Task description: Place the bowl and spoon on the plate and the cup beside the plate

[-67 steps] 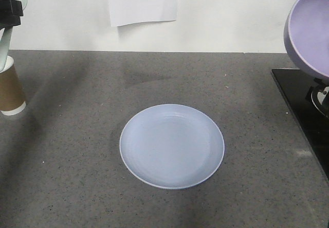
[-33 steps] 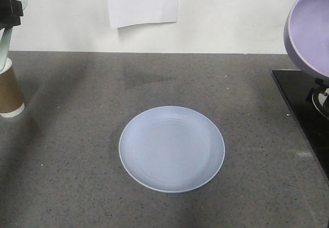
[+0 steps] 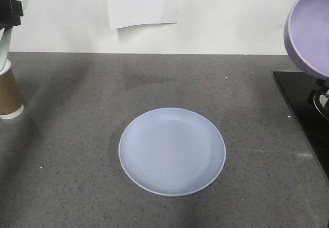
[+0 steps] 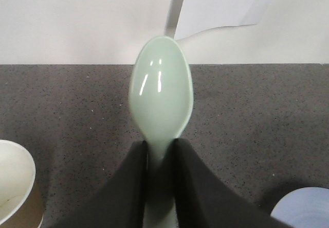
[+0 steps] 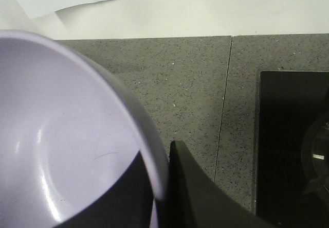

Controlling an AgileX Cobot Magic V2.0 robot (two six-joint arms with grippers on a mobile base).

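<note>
My left gripper [image 4: 160,153] is clamped on the neck of the spoon [image 4: 161,94] and holds it in the air with the head up. It is over the cup [image 3: 9,91], which stands at the left edge of the tabletop [image 3: 77,99]. My right gripper [image 5: 157,187] is closed on the rim of the bowl [image 5: 56,135] and holds it tilted, high on the right side. The plate [image 3: 171,151] lies flat in the middle, well apart from the cup.

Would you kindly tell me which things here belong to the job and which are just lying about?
For the job: plate, bowl, spoon, cup.
Lying about: paper sheet on the wall, black panel at the right.
</note>
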